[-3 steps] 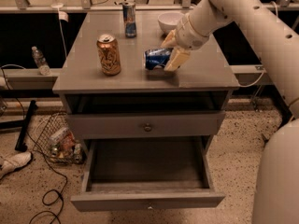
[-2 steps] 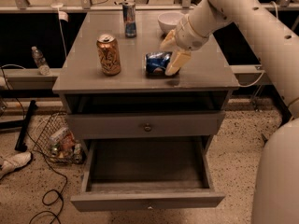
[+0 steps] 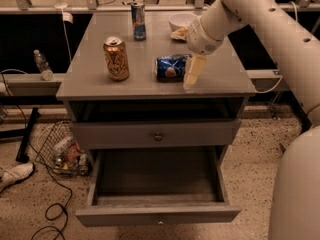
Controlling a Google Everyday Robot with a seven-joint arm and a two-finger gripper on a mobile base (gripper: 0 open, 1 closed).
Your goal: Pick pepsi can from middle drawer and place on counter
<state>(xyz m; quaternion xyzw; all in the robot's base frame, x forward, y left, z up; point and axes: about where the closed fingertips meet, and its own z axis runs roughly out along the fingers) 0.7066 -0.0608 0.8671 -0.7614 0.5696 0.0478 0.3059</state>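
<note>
The pepsi can [image 3: 170, 67] lies on its side on the counter [image 3: 85, 81], near the front, right of centre. My gripper [image 3: 190, 78] hangs just right of the can, close by its end, pointing down toward the counter's front edge. It looks open and holds nothing; two cream fingers show. The middle drawer [image 3: 157, 214] stands pulled out at the bottom of the cabinet, and its dark floor is bare.
A gold-orange can [image 3: 116, 58] stands left of the pepsi can. A slim blue-silver can [image 3: 138, 20] and a white bowl [image 3: 181, 20] stand at the back. A wire basket [image 3: 65, 154], cables and a shoe [image 3: 15, 174] lie on the floor to the left.
The can has come down to rest on the counter. My gripper has slipped off it, a little to the right and toward the front edge.
</note>
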